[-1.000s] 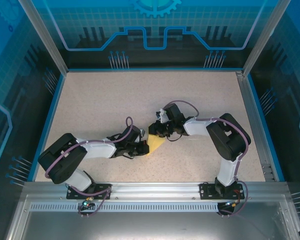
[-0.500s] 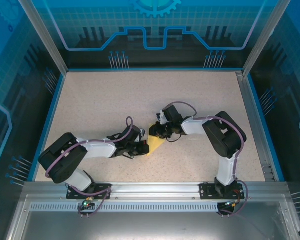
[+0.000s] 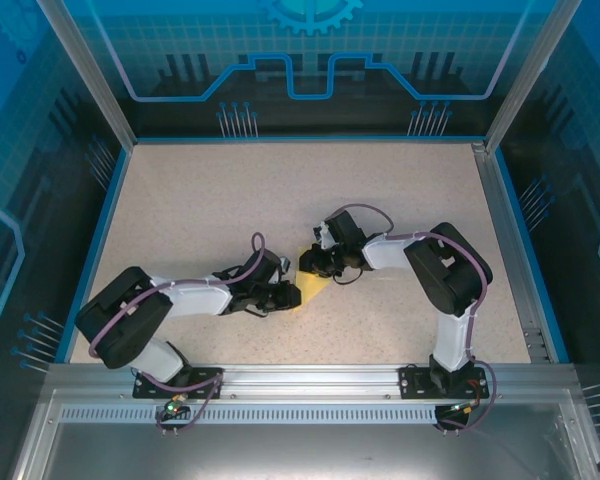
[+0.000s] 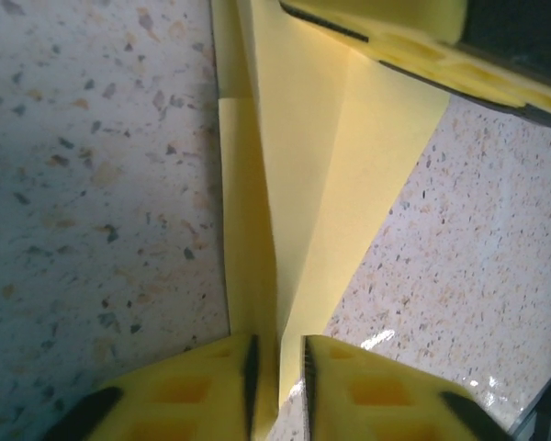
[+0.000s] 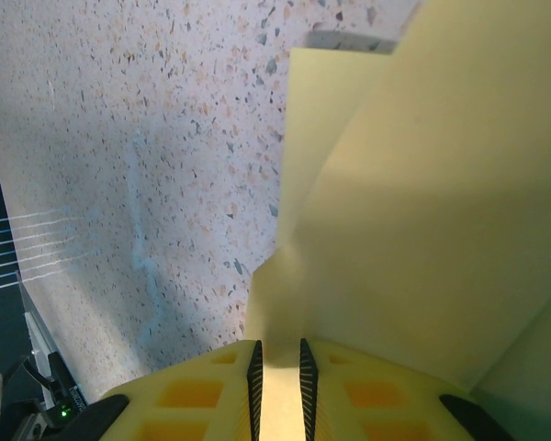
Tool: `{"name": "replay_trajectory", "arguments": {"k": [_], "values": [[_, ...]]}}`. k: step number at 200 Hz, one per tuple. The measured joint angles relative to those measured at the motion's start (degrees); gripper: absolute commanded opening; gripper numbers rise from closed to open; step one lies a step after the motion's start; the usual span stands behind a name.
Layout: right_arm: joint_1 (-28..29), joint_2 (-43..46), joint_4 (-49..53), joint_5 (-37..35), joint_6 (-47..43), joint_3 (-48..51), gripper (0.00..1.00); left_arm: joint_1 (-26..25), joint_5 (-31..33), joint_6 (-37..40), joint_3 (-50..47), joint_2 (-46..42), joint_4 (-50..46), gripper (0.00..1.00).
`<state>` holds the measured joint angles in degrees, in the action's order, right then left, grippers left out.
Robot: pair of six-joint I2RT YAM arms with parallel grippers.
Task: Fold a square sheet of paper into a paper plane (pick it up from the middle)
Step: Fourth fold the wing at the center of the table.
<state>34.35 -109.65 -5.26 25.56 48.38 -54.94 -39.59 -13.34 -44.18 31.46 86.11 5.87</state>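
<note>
left gripper [image 4: 280,347]: jaws a crack apart, and the centre crease of the small yellow paper plane [image 4: 303,184] (narrow folded triangle) runs straight into the gap; can't tell tbh if the pads actually bite it or just straddle it. right gripper [image 5: 280,349]: jaws nearly together w/ paper filling the slit, so it's clamped on the plane's wider end; one of its yellow fingers [image 4: 413,41] pokes in at the top right of the left wrist view, lying over the paper. plane sits low on the speckled beige worktop [image 3: 210,200], roughly mid-table, btwn the two grippers, narrow end at the left one. hard bits: from the top cam both grippers cover most of it, only a yellow wedge shows; left wrist view cuts off its far end at the frame edge; right wrist view is so close the paper's blurry and runs off the right side.
</note>
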Motion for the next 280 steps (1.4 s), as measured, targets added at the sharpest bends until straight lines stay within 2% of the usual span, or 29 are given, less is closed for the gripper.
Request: {"name": "replay_trajectory", "arguments": {"k": [31, 59, 89, 136, 207, 280], "values": [[-0.04, 0.13, -1.29, 0.22, 0.04, 0.74, 0.21, 1.99, 1.44, -2.29, -0.37, -6.49, -2.97, 0.41], [-0.22, 0.26, -2.36, 0.44, 0.09, 1.38, 0.21, 4.63, 3.21, -3.58, -0.5, -13.05, -5.84, 0.39], [-0.22, 0.57, -3.78, 0.39, 0.28, 2.23, 0.21, 6.86, 3.63, -4.63, -0.48, -14.36, -7.78, 0.38], [-0.22, 0.79, -4.74, 0.37, 0.72, 2.78, 0.21, 7.43, -0.13, -6.1, 2.25, -6.32, -5.68, 0.3], [-0.22, 0.85, -4.87, 0.35, 0.92, 2.84, 0.22, 7.82, -5.16, -9.53, 3.87, 3.91, 2.29, 0.28], [-0.26, 1.33, -5.95, 0.33, 0.92, 3.96, 0.22, 7.89, -7.78, -9.9, 4.68, 8.28, 5.22, 0.1]]}}
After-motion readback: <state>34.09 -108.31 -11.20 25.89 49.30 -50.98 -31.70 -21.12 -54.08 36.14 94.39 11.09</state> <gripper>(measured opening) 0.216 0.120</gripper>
